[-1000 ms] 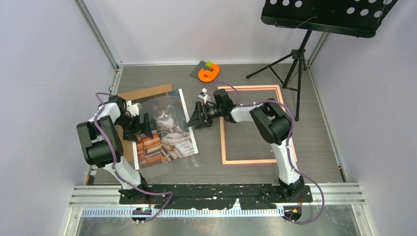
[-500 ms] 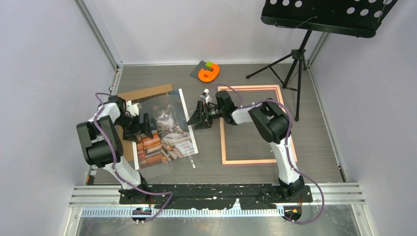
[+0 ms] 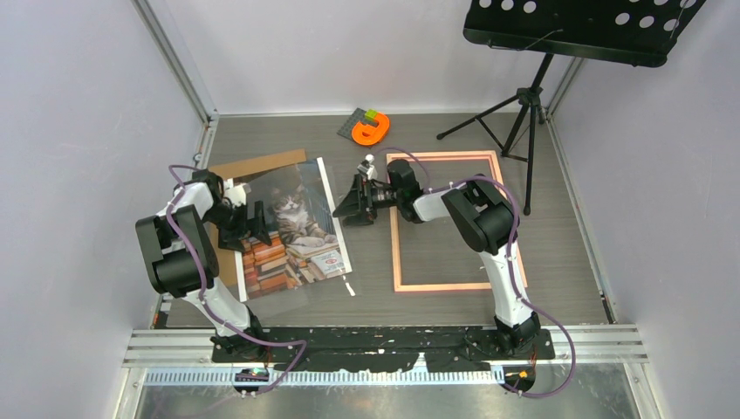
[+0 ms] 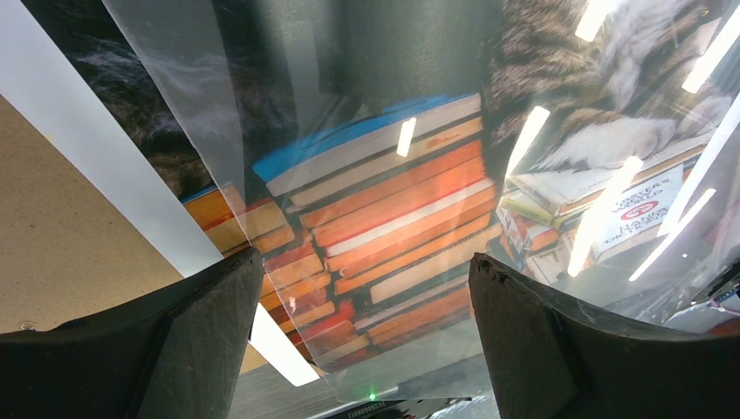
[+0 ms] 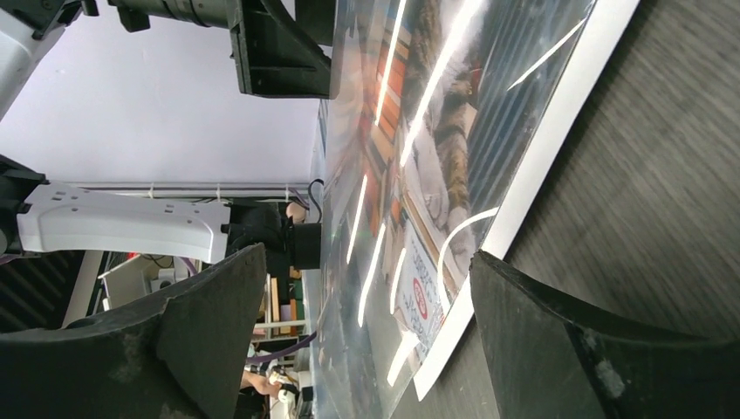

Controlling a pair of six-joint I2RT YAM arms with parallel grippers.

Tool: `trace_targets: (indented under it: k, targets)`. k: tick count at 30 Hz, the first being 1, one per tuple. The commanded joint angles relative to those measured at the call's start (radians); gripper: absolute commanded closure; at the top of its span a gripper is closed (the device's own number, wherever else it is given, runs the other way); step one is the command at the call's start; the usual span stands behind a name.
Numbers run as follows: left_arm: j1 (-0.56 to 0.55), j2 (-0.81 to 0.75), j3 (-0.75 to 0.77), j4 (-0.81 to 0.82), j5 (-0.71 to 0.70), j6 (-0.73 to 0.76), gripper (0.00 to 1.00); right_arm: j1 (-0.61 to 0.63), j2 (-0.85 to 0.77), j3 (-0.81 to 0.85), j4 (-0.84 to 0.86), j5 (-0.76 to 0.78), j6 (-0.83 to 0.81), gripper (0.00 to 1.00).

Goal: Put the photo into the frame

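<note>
Photo point(image 3: 297, 236): glossy rectangular cat-and-books print with a white border, flat at centre left on the grey wood-grain table point(image 3: 558, 244), over a brown backing board point(image 3: 257, 164) and under clear reflective film point(image 4: 375, 358). The thin pink frame point(image 3: 394, 253) lies centre right, apart. Left gripper point(image 3: 260, 223) is above the print, fingers apart. Right gripper point(image 3: 347, 202) is at the print's right edge, fingers apart, empty.

The top camera looks steeply down over the whole table point(image 3: 371, 253). Both wrist cameras sit close to the photo point(image 4: 366, 192), left above, right low beside it.

White-and-black arms point(image 3: 502, 281), purple cables point(image 3: 571, 349)
</note>
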Motion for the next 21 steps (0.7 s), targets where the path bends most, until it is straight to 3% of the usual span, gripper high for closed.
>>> trace_targets:
  k: [1, 12, 16, 21]
  targets:
    - [-0.016, 0.039, -0.030, 0.068, 0.120, 0.016, 0.09, 0.029, -0.018, 0.002, 0.172, -0.067, 0.077, 0.08]
    - [-0.016, 0.032, -0.034, 0.070, 0.118, 0.017, 0.09, 0.029, -0.022, -0.008, 0.275, -0.083, 0.148, 0.11]
    - [-0.016, 0.031, -0.035, 0.070, 0.119, 0.017, 0.09, 0.030, -0.048, -0.005, 0.142, -0.068, 0.037, 0.12]
    - [-0.016, 0.035, -0.032, 0.067, 0.121, 0.019, 0.09, 0.032, -0.063, -0.006, 0.101, -0.062, 0.003, 0.12]
